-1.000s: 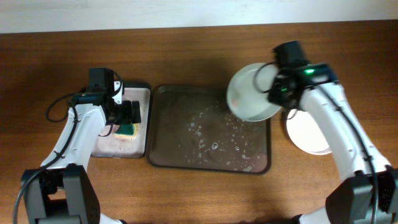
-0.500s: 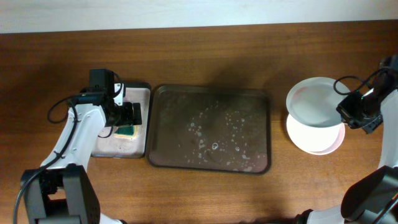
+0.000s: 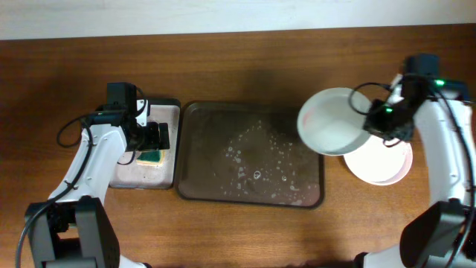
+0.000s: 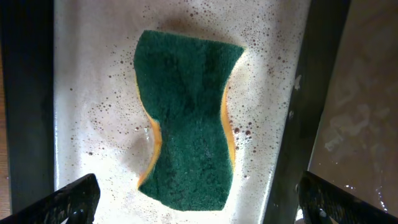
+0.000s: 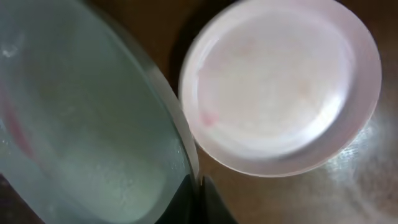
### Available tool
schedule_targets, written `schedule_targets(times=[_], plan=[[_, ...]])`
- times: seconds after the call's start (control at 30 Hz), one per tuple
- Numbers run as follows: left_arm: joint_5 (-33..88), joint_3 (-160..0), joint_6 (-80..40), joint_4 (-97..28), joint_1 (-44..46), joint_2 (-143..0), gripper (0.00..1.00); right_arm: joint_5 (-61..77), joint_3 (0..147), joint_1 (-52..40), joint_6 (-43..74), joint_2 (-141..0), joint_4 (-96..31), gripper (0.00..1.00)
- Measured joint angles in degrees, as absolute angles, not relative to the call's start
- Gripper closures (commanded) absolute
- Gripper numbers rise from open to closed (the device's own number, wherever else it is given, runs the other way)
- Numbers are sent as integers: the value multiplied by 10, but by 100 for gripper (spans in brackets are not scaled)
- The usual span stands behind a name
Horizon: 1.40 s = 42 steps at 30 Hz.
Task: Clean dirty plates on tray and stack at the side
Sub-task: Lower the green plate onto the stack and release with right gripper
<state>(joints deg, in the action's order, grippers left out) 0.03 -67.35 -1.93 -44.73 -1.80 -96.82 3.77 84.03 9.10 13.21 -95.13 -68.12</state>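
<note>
Grip of right gripper (image 3: pixel 372 115) clamped tight on rim of pale green plate (image 3: pixel 332 123); holds it raised over right end of dark brown tray (image 3: pixel 216 145), overlapping pinkish-white plate (image 3: pixel 383 170) on table. Left gripper (image 3: pixel 159 135) spread wide, empty, above green sponge (image 4: pixel 186 149) in small sponge tray (image 3: pixel 128 176).

The right gripper (image 3: pixel 374 117) pinches a pale green plate (image 3: pixel 331 123) over the tray's (image 3: pixel 216 175) right edge, left of the pinkish-white plate (image 3: pixel 383 170).

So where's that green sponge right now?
Seen from overhead, the sponge lies on the small whitish tray at far left, beside the big brown tray.
</note>
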Motion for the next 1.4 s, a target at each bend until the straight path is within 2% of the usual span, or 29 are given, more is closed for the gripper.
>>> schedule_targets(times=[0.2,0.4,0.5,0.77,0.97,1.3,1.4], plan=[[1,-674,-19,-446,-18,-968,1,-102,840,-59,159,-951,-661,96],[2,-674,-19,-446,-18,-968,1,-299,840,-206,203,-951,-647,96],[2,-674,-19,-446,-18,-968,1,-472,839,-316,213,-951,-611,96],[2,-674,-19,-446,-18,-968,1,-720,839,-476,201,-951,-552,96],[2,-674,-19,-446,-18,-968,1,-766,839,-525,183,-951,-552,96],[2,-674,-19,-446,-18,-968,1,-780,839,-522,182,-951,-547,96],[2,-674,-19,-446,-18,-968,1,-740,839,-496,188,-951,-546,96]])
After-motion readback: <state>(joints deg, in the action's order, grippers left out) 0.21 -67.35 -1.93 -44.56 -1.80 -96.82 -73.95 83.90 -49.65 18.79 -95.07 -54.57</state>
